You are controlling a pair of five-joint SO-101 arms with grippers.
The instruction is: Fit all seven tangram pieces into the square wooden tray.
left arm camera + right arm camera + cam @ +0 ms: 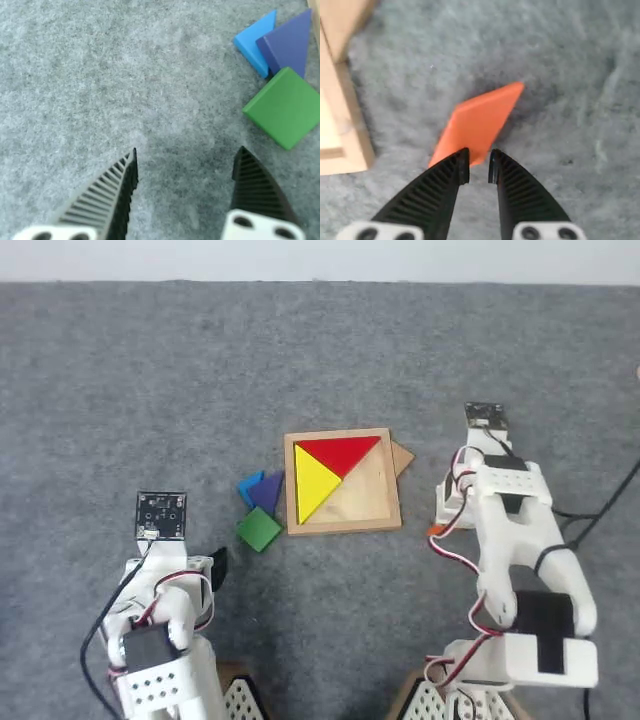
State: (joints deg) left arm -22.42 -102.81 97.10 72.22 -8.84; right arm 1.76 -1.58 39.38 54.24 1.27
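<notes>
Grey felt tabletop (120, 390), white wall (320, 260) along top, square wooden tray (340, 529) at centre holding red triangle (340, 452) and yellow triangle (313, 480), left gripper (188, 150) spread apart over felt, right gripper (479, 152) poised over orange parallelogram (480, 117) beside tray.

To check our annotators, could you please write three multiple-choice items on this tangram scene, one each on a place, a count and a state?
1. Where does the green square lie?
A. inside the tray
B. on the carpet, left of the tray
C. right of the tray

2. How many pieces lie in the tray?
A. two
B. four
C. seven

3. How is the left gripper?
A. shut on a piece
B. open, holding nothing
C. shut, empty

Answers:
1 B: in the high view, it rests on carpet by the tray's near left corner.
2 A: only the red triangle and the yellow triangle sit in it.
3 B: its fingers stand wide apart over bare carpet.
</notes>
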